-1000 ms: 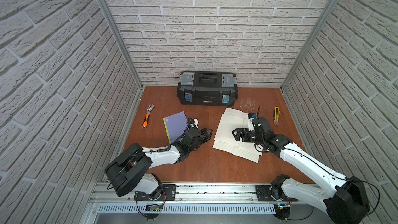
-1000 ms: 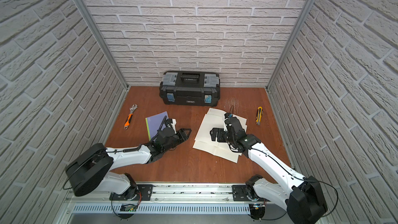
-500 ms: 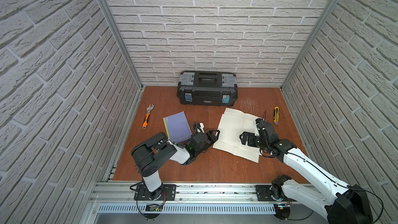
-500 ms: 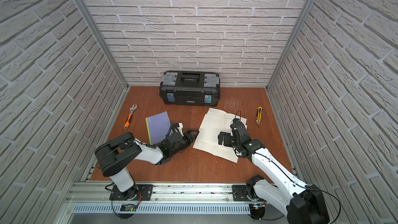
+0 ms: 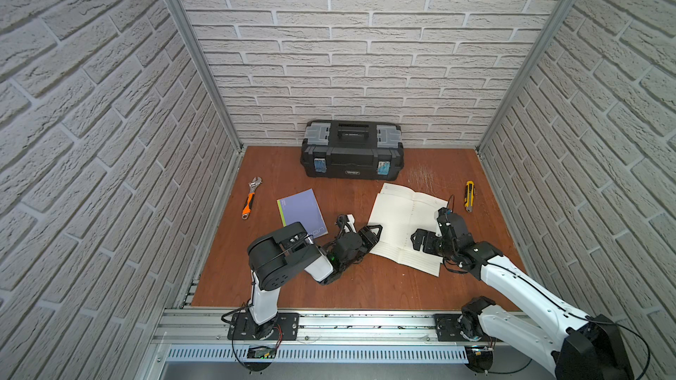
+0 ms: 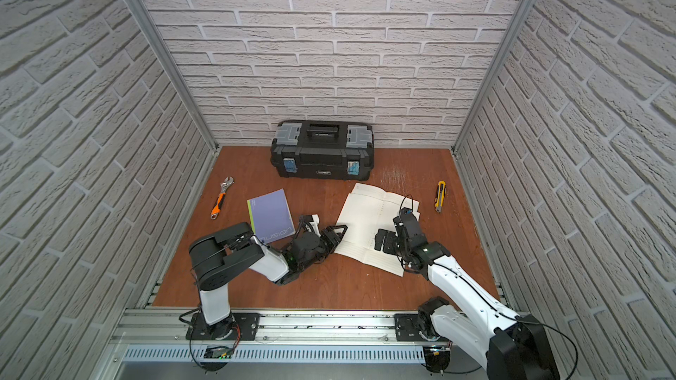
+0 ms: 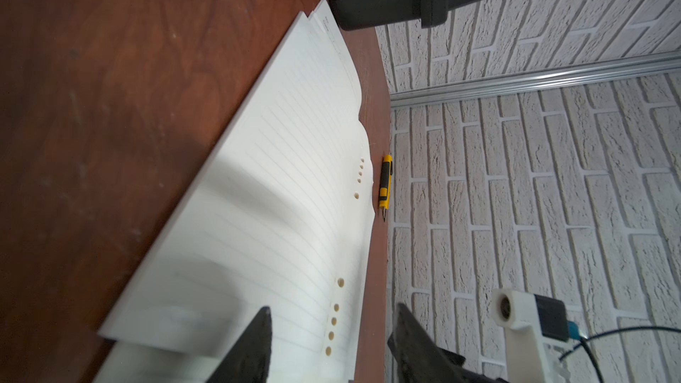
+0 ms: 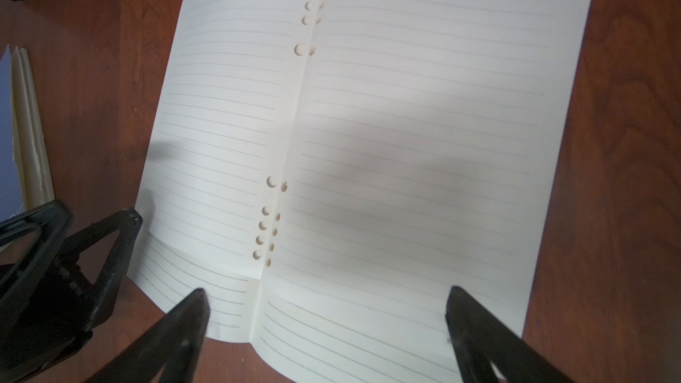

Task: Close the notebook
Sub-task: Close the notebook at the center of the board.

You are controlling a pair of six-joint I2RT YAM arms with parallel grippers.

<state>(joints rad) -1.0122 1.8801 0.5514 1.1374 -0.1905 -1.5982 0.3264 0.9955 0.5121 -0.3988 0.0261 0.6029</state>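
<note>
notebook (image 5: 404, 221) open; left gripper (image 7: 331, 307) spread at its edge; right gripper (image 8: 328, 291) spread above

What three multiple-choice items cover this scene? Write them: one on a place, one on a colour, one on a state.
1. Where does the toolbox stand? A) at the front rail B) by the back wall C) by the right wall
2. What colour is the wrench handle? A) orange B) green C) blue
3. The lined notebook is: A) closed B) standing upright C) lying open

Key: B, it sits at the foot of the rear bricks in both top views; A, orange grip with a silver head; C, both lined pages face up.
</note>
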